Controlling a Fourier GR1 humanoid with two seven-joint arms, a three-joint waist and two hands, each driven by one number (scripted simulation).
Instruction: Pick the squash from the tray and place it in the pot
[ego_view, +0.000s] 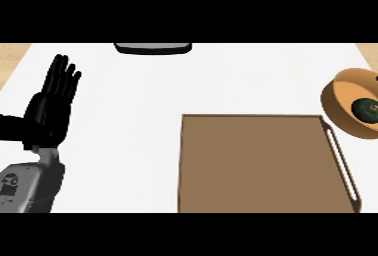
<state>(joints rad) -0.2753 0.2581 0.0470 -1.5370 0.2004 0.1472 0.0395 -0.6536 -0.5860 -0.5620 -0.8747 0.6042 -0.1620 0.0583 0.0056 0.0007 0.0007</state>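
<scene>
We see the squash (365, 109), a dark green rounded thing with a mottled skin, lying inside the pot (347, 102) at the far right edge of the view, well apart from the left robot hand (50, 107), which stands at the opposite, left edge with the whole width of the worktop (133, 130) between them. That left robot hand is black and glossy, held flat with its fingers straight and pointing up the view, holding nothing, on a grey forearm (29, 187) that comes in from the lower left corner. The right robot hand shows only as a tiny black tip at the right edge of our view, over the pot. The pot is a smooth, round, orange-tan vessel with a thick rim, cut off by the right edge, and the squash is the only thing we can make out in it. Just beside the pot, lower and to its left, lies the tray (255, 165), a flat brown rectangle with a raised lip and a long slotted handle along its right side; its floor is bare. The worktop is plain white and matte. At the top edge a dark, rounded grey object (153, 48) sits, too cropped for us to identify
</scene>
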